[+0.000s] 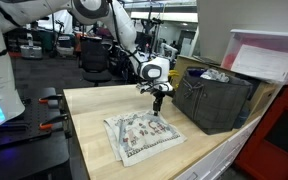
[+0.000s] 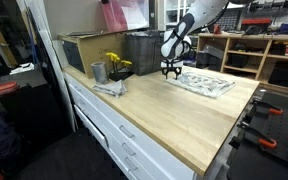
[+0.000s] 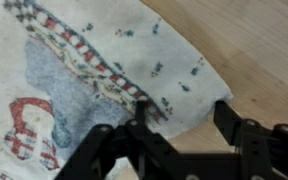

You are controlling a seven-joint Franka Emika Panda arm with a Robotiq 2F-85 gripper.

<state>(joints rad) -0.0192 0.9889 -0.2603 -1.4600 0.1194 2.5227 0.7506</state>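
Observation:
A white printed cloth (image 1: 144, 135) (image 2: 206, 82) lies flat on the light wooden table (image 1: 94, 110) (image 2: 174, 125). It carries red, blue and checkered patterns (image 3: 74, 70). My gripper (image 1: 158, 108) (image 2: 170, 73) is lowered onto the cloth's far edge, close to the dark bin. In the wrist view the gripper (image 3: 182, 108) has its jaws apart. One finger (image 3: 141, 112) rests on the patterned hem, and the other finger (image 3: 226, 115) stands over bare wood just past the cloth's rounded corner. That corner lies between the two fingers, ungripped.
A dark bin stands right behind the gripper. A metal cup (image 2: 98, 72), some yellow-and-black things (image 2: 116, 66) and a crumpled grey rag (image 2: 109, 88) sit farther along the table. A white-lidded bin (image 1: 269, 58) sits behind the dark bin.

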